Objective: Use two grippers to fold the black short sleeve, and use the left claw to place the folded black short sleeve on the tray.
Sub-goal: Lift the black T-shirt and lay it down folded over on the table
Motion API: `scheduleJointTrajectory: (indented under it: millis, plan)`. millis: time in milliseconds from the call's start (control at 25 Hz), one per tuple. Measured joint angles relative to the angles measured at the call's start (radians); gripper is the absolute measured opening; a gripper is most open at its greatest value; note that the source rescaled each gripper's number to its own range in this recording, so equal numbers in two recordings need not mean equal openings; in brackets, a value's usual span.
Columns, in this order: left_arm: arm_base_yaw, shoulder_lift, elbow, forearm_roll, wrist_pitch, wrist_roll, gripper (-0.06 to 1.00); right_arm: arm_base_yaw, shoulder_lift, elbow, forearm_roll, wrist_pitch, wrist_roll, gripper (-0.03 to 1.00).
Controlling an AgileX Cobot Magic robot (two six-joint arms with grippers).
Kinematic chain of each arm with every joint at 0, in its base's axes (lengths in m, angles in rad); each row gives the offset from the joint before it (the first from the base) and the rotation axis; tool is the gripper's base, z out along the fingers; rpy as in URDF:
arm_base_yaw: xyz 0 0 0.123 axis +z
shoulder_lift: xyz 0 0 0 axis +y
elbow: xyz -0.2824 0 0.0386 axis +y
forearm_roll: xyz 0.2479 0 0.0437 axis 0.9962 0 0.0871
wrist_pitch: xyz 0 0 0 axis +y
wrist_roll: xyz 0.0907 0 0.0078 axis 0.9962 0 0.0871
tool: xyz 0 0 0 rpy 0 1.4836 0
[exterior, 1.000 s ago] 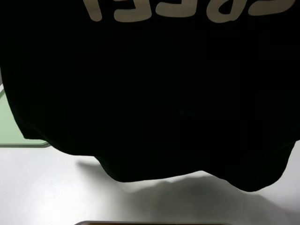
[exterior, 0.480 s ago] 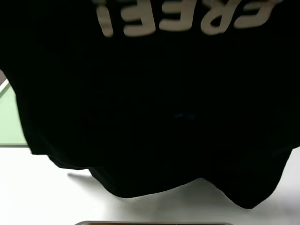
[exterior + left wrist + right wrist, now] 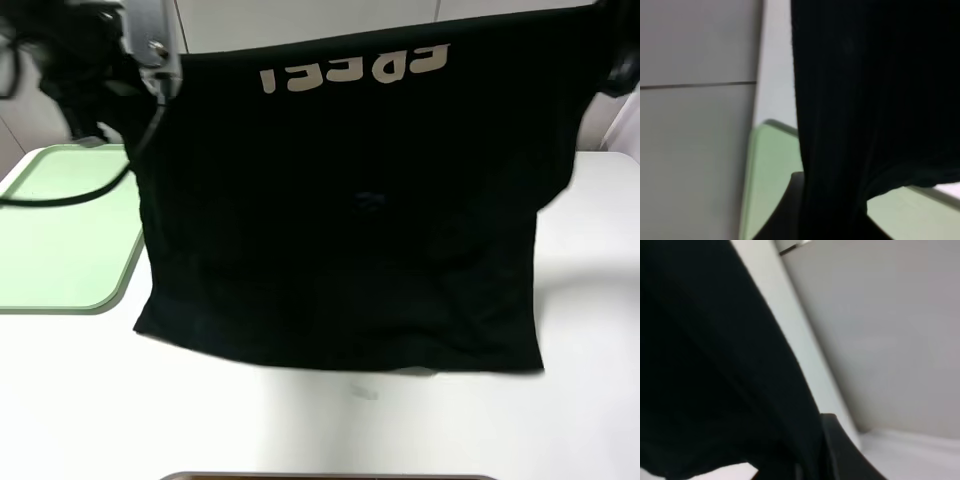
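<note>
Two grippers are clamped on the top corners of the black shirt point(image 3: 350, 230). The left gripper point(image 3: 155, 70) pinches the corner above the tray point(image 3: 60, 220). The right gripper point(image 3: 612, 60) pinches the opposite corner, at the edge of the high view, with its fingertips hidden by cloth. Between them the shirt hangs spread out flat, its pale letters point(image 3: 355, 68) upside down along the top. Its lower hem seems to reach the white table point(image 3: 300, 430). The light-green tray lies on the table just beside the shirt's left edge.
</note>
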Motion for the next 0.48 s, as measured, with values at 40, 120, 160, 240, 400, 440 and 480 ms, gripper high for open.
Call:
scheduleJointTrajectory:
  millis: [40, 120, 160, 240, 400, 440, 480]
  plan:
    - [0.014, 0.036, 0.000, 0.026, -0.046, -0.022, 0.00, -0.015, 0.032, 0.000, -0.006, -0.042, 0.001, 0.00]
    - [0.040, 0.098, 0.000, 0.056, -0.161, -0.065, 0.00, -0.042, 0.084, 0.001, -0.012, -0.134, 0.003, 0.00]
    - [0.053, 0.127, 0.000, 0.067, -0.200, -0.074, 0.00, -0.055, 0.108, 0.002, -0.018, -0.176, 0.003, 0.00]
    - [0.074, 0.176, 0.000, 0.081, -0.281, -0.082, 0.00, -0.075, 0.147, 0.002, -0.026, -0.242, 0.003, 0.00]
    - [0.106, 0.259, 0.000, 0.092, -0.426, -0.089, 0.00, -0.102, 0.209, 0.002, -0.036, -0.326, 0.003, 0.00]
    - [0.114, 0.277, 0.000, 0.093, -0.451, -0.089, 0.00, -0.105, 0.222, 0.002, -0.037, -0.335, 0.003, 0.00]
    - [0.117, 0.291, 0.000, 0.095, -0.474, -0.091, 0.00, -0.107, 0.235, 0.002, -0.037, -0.341, 0.005, 0.00]
